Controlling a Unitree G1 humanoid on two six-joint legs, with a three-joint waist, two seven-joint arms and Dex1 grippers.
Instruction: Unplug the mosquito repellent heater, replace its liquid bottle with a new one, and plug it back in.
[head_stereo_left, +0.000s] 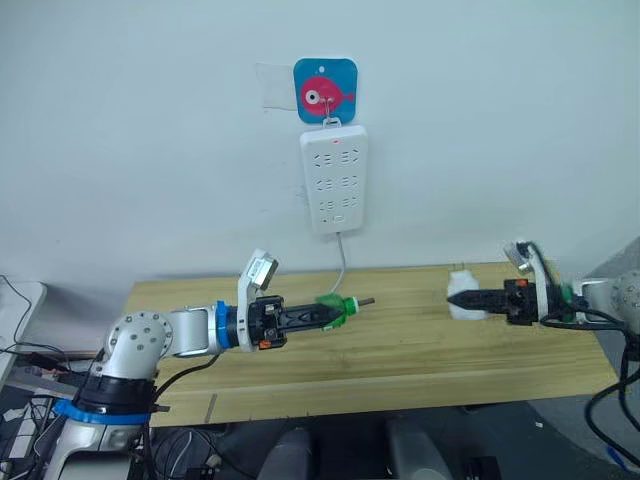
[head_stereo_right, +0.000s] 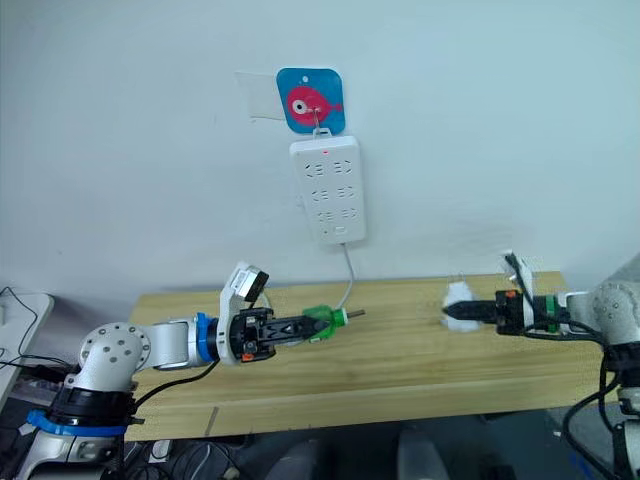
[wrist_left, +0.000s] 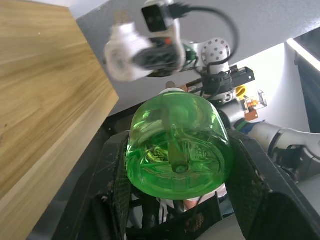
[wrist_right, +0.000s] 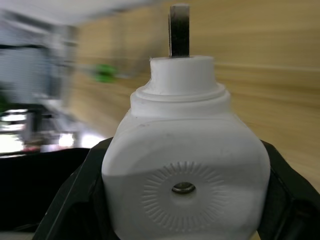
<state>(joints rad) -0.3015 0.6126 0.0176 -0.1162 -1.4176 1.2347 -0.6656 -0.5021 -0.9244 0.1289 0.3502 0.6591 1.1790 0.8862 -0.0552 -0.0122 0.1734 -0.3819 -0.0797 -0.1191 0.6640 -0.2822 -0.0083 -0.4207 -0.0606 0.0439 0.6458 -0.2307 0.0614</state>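
Green bottle (head_stereo_left: 335, 308) pinched in the left tool (head_stereo_left: 318, 314) over the tabletop (head_stereo_left: 400, 350); the right tool (head_stereo_left: 462, 297) grips the white heater (head_stereo_left: 464, 296), unplugged. Left to do, apparently: joining them and replugging into the power strip (head_stereo_left: 334, 177) on the wall.

Over the wooden table (head_stereo_left: 400, 350), the left gripper (head_stereo_left: 333, 313) clamps a green liquid bottle (head_stereo_left: 337, 309); the right gripper (head_stereo_left: 455, 297) grips the white mosquito repellent heater (head_stereo_left: 465, 296). A power strip (head_stereo_left: 334, 178) hangs on the wall.

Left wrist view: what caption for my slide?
Left claw grips a green liquid bottle, facing the right claw's white mosquito repellent heater.
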